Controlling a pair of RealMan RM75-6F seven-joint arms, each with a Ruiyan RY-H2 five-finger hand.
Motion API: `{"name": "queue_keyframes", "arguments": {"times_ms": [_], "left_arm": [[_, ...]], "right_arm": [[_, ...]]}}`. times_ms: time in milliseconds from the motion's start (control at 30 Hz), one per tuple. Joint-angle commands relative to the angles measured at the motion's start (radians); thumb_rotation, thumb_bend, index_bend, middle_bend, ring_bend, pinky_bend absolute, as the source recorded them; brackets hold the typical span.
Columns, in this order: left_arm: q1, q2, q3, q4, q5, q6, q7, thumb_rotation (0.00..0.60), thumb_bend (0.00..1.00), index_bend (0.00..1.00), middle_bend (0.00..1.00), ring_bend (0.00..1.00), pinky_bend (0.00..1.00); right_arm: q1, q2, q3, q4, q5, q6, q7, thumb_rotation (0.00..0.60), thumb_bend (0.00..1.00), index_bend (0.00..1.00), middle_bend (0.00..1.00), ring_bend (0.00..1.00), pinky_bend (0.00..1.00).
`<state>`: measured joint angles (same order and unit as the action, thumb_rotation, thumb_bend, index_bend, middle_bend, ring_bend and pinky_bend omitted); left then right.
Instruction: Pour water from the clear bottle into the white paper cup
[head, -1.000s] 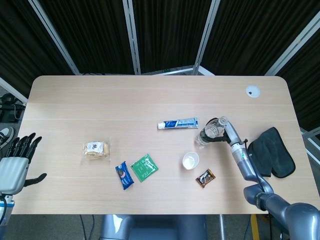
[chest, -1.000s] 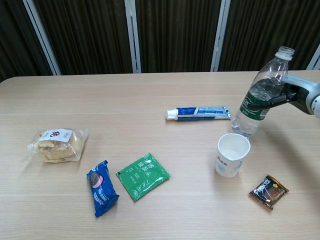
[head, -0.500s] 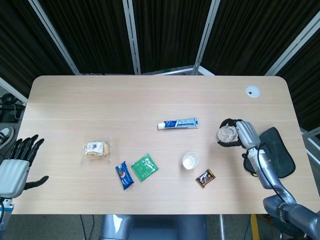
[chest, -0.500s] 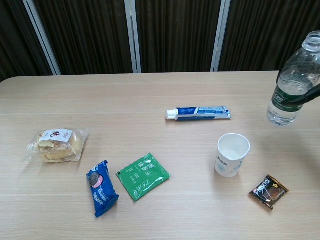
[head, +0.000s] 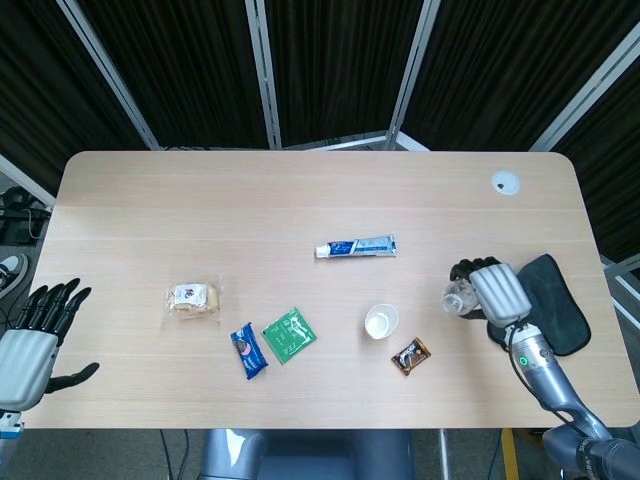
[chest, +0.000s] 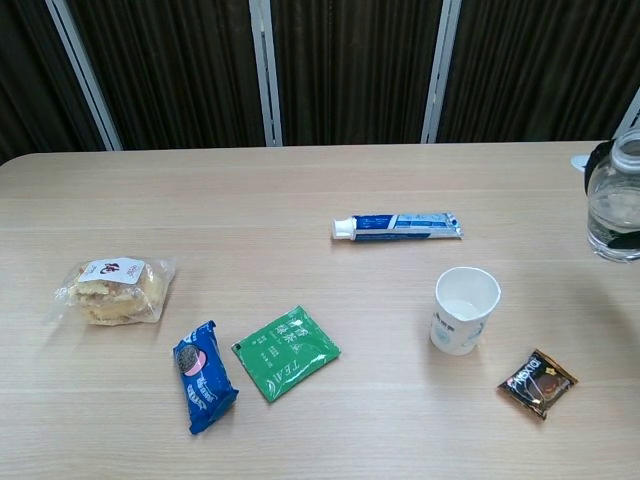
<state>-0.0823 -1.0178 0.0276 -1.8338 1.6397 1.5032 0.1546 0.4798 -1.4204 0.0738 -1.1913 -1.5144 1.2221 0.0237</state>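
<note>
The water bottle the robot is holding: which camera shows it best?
The chest view: the clear bottle shows side-on at the right edge, with water visible inside. In the head view the right hand covers most of it.
</note>
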Motion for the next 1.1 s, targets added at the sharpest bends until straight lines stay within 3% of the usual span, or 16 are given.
{"name": "queue_keyframes", "arguments": {"times_ms": [33,433,1100], "left_arm": [[-0.002,0.002,-0.002,0.002,-0.006,-0.006,-0.007,0.6,0.0,0.0,0.0,0.0,0.0],[-0.008,0.002,-0.016,0.014,-0.041,-0.019,-0.016,0.6,0.0,0.0,0.0,0.0,0.0],[-0.019,-0.008,-0.02,0.02,-0.053,-0.041,-0.004,0.6,0.0,0.0,0.0,0.0,0.0]], "right_arm": [[0.012,-0.034,0.006,0.0,0.026,-0.036,-0.1,0.6,0.53,0.58,0.65,0.59,0.45],[0.056,-0.107,0.033,0.037,0.088,-0.103,-0.356,0.6,0.54,0.58,0.66,0.6,0.45],[0.072,-0.162,0.034,0.054,0.091,-0.068,-0.593,0.6,0.56,0.59,0.67,0.63,0.46]]}}
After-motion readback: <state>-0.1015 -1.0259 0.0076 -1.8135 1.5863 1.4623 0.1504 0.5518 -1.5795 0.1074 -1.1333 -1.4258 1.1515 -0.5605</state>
